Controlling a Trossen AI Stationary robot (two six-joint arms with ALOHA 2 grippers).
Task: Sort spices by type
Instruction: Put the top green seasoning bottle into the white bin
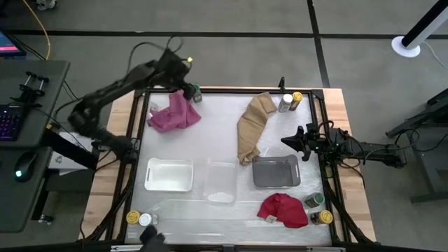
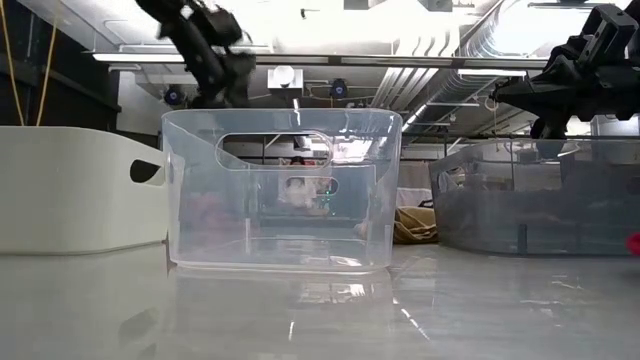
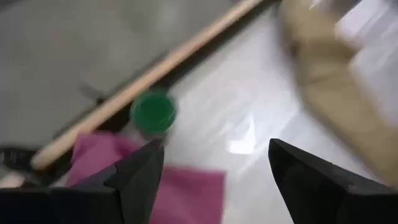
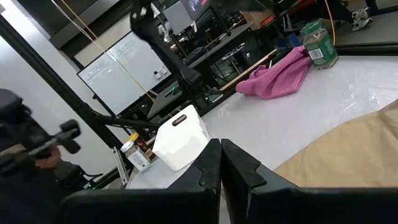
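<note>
While your left tool (image 1: 183, 78) hovers wide open and empty above the green-lidded jar (image 3: 153, 112), just beside the pink cloth (image 1: 175, 112), you are at the reach step; next, lower squarely over that jar. Your right tool (image 1: 288, 138), fingers together, waits well apart.

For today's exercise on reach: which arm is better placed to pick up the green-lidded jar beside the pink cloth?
The left. Its left gripper hangs open just above the green-lidded jar by the pink cloth. The right gripper is shut, far across the table near the grey tray.
</note>
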